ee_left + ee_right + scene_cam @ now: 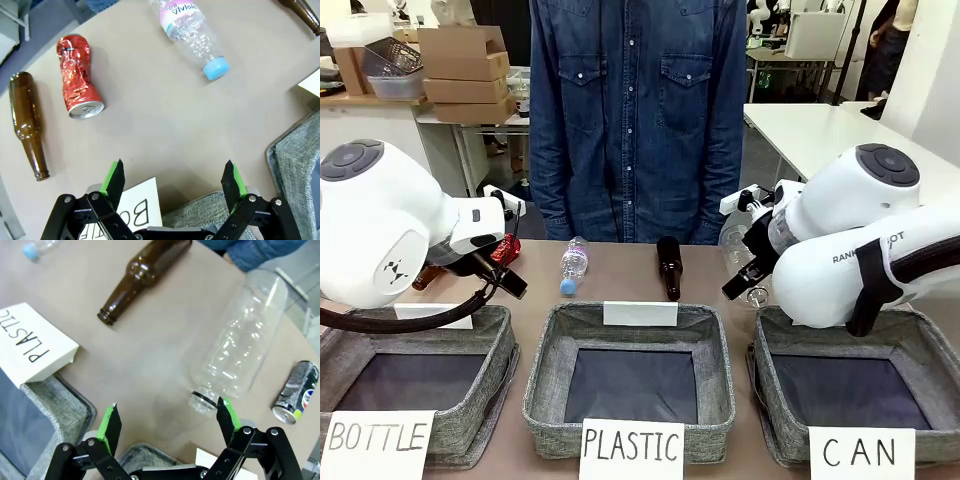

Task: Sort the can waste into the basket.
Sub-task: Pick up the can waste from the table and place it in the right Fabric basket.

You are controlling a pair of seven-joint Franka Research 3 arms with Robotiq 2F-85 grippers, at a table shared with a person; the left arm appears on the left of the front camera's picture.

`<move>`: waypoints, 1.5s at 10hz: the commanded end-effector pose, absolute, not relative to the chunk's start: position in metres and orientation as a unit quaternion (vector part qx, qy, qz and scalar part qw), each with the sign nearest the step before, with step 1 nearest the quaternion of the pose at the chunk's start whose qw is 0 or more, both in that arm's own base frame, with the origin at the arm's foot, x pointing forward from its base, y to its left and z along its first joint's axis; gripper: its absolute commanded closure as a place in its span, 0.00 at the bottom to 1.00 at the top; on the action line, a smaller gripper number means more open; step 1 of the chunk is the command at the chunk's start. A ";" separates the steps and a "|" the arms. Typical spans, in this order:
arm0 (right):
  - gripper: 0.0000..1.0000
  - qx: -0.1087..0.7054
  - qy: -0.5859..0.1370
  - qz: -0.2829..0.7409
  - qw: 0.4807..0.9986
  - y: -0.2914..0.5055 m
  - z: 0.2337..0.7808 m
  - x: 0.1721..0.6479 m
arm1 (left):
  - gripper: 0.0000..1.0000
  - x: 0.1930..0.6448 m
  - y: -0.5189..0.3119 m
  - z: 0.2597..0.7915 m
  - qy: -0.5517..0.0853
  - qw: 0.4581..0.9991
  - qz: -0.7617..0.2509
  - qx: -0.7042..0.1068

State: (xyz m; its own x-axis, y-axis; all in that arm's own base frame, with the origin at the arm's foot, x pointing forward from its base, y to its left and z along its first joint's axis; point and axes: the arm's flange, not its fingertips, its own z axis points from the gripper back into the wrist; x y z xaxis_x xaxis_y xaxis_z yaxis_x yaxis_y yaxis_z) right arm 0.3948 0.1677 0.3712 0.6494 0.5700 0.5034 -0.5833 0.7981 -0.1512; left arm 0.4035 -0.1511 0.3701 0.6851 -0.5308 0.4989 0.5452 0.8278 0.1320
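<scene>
The dented red can (77, 75) lies on the brown table beyond my open left gripper (175, 182), up and to the left of its fingers. From the front, the red can (500, 250) peeks out just behind the left gripper (510, 278). The dark black-and-silver can (296, 392) lies on its side to the right of my open right gripper (167, 420). That right gripper (745, 280) hovers over the far left corner of the grey basket (772, 400), which is fronted by the "CAN" sign (860, 452). Nothing is held.
A brown bottle (27, 125) lies left of the red can and a blue-capped plastic bottle (192, 35) to its right. A large clear bottle (240, 340) and another brown bottle (145, 275) lie ahead of the right gripper. The "PLASTIC" basket (545, 390) and the "BOTTLE" basket (490, 400) stand alongside. A person stands at the far edge.
</scene>
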 end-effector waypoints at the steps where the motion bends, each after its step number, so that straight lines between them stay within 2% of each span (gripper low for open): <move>1: 0.00 0.012 -0.273 0.317 0.908 0.168 0.371 0.395 | 0.00 0.403 -0.151 0.370 -0.268 0.918 -0.293 -0.014; 4: 0.00 0.012 -0.273 0.318 0.908 0.168 0.371 0.395 | 0.00 0.403 -0.151 0.370 -0.268 0.918 -0.293 -0.014; 5: 0.00 0.019 -0.250 0.348 0.903 0.165 0.388 0.396 | 0.00 0.404 -0.151 0.370 -0.267 0.918 -0.293 -0.014; 6: 0.00 0.028 -0.268 0.363 0.892 0.152 0.430 0.380 | 0.00 0.386 -0.136 0.412 -0.224 0.913 -0.340 -0.023; 7: 0.00 0.046 -0.296 0.347 0.888 0.131 0.475 0.356 | 0.00 0.360 -0.116 0.461 -0.264 0.906 -0.329 -0.041; 8: 0.00 0.035 -0.296 0.296 0.908 0.110 0.510 0.328 | 0.00 0.319 -0.098 0.508 -0.258 0.922 -0.290 -0.015; 9: 0.00 0.029 -0.332 0.280 0.900 0.091 0.535 0.292 | 0.00 0.268 -0.079 0.547 -0.325 0.889 -0.322 -0.002; 10: 0.00 -0.006 -0.370 0.257 0.893 0.081 0.547 0.261 | 0.00 0.238 -0.073 0.560 -0.379 0.872 -0.307 0.022; 11: 0.00 -0.045 -0.404 0.252 0.878 0.077 0.545 0.240 | 0.00 0.231 -0.078 0.557 -0.413 0.871 -0.260 0.054; 12: 0.00 0.026 -0.346 0.286 0.893 0.100 0.558 0.318 | 0.00 0.313 -0.096 0.567 -0.328 0.894 -0.306 -0.002; 13: 0.00 0.026 -0.346 0.286 0.893 0.100 0.558 0.318 | 0.00 0.313 -0.096 0.567 -0.328 0.894 -0.306 -0.002; 14: 0.00 -0.001 -0.385 0.268 0.883 0.081 0.598 0.280 | 0.00 0.313 -0.096 0.567 -0.328 0.894 -0.306 -0.002; 15: 0.00 0.102 -0.323 0.310 0.889 0.090 0.585 0.294 | 0.00 0.278 -0.085 0.601 -0.363 0.885 -0.292 0.018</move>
State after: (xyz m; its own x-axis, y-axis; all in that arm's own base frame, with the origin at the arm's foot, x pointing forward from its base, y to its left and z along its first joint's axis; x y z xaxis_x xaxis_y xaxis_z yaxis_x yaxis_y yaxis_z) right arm 0.2928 0.0905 0.5795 0.5903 0.4826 0.6470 -0.5256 0.8382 -0.1457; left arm 0.3029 -0.0963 0.5757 0.5937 -0.5444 0.5926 0.5298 0.8187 0.2214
